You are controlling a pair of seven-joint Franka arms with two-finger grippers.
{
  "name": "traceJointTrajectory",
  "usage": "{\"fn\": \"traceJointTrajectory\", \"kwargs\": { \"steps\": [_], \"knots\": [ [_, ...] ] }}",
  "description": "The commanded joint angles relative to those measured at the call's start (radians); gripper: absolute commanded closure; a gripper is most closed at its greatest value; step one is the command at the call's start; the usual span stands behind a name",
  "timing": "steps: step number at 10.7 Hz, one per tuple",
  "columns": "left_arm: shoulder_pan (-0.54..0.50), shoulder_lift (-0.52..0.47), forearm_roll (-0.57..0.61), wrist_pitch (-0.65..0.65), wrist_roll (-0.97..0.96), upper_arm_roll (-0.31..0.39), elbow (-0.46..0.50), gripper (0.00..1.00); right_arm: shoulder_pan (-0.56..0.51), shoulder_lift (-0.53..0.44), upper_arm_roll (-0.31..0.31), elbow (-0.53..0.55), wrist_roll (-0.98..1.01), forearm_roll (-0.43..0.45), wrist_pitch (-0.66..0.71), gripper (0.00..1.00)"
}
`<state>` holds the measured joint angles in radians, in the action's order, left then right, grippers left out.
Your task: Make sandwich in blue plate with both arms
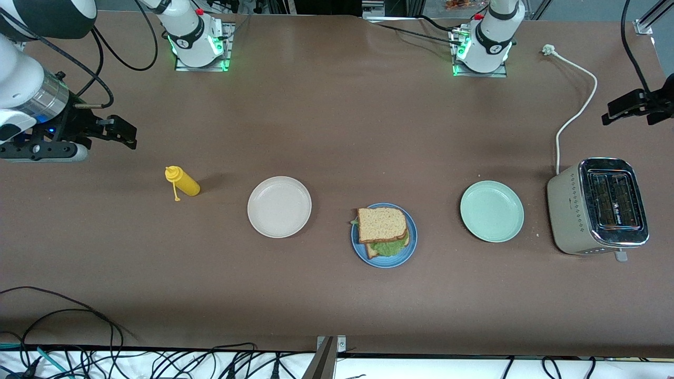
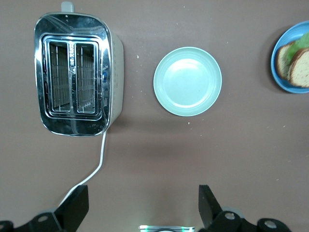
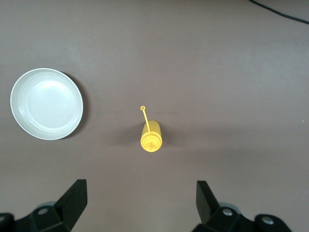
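Brown table [image 1: 337, 131], matte, with both robot bases along one edge and loose cables along the edge nearest the front camera.

Left hand [image 2: 142, 208]: raised over the table at the left arm's end, fingers spread wide, holding nothing. Below it lie the toaster [image 2: 77, 79], chrome-topped with two empty slots, and its white cord [image 2: 99, 164], which runs back under the hand. Just beside the toaster, apart from it, sits the mint-green plate [image 2: 187, 80], bare.

Right hand [image 3: 140, 205]: raised over the table at the right arm's end, fingers likewise wide apart, empty. Beneath it stands a yellow squeeze bottle [image 3: 150, 136] with its cap dangling on a strap; the beige-white plate [image 3: 47, 103] lies to one side of it, also bare.

Blue plate [image 1: 408, 247]: between the two pale plates, nearer the front camera than either, well away from both hands. On it rests the sandwich [image 1: 383, 225]: one brown bread slice on top, lettuce showing green at the edge, a second slice underneath and offset. It appears at the border of the left wrist view only.
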<state>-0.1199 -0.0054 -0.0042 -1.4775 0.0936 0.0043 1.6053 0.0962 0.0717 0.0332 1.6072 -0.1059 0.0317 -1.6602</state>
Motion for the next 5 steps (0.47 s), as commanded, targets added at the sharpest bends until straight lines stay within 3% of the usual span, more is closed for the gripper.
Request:
{"fn": "traceJointTrajectory", "kwargs": {
  "steps": [1,5],
  "knots": [
    [0.005,0.016,0.064,0.016,-0.081,-0.09,-0.027,0.0,0.011,-0.001,-0.006,-0.02,0.0,0.024,0.003,0.0],
    [0.003,0.015,0.062,0.02,-0.103,-0.104,-0.028,0.0,0.011,-0.003,-0.007,-0.024,-0.006,0.024,0.005,0.0]
  ]
}}
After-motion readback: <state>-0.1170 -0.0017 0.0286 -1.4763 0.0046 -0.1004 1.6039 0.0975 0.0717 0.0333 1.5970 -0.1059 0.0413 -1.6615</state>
